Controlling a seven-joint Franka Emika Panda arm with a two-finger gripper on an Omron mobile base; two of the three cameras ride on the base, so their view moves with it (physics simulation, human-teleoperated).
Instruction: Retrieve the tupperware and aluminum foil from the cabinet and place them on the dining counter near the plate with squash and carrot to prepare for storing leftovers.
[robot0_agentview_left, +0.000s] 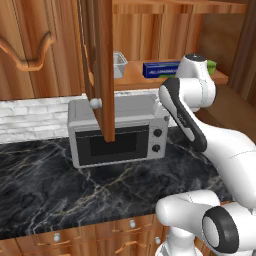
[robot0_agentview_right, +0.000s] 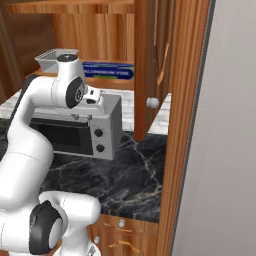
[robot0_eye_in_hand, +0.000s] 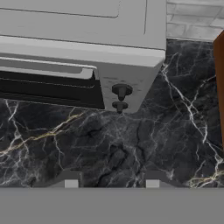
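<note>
On the open cabinet shelf above the grey toaster oven (robot0_agentview_left: 117, 131), left to right, we see the clear square tupperware (robot0_agentview_left: 119, 64) and the blue aluminum foil box (robot0_agentview_left: 161, 69), both untouched, so everything remains. Our gripper (robot0_eye_in_hand: 109, 183) hangs spread and empty over the black marble counter (robot0_agentview_left: 45, 185). The open wooden door (robot0_agentview_left: 102, 70) crowds the shelf's left edge.

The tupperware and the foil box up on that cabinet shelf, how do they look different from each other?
The tupperware is a pale grey, open-topped tub; the aluminum foil box is dark blue with white lettering. The tupperware is squat and roughly square, while the foil box is long and low, lying on its side. From the left base view the tupperware sits left, partly behind the open cabinet door, the foil box to its right. Both rest on the same wooden shelf, above the microwave.
</note>
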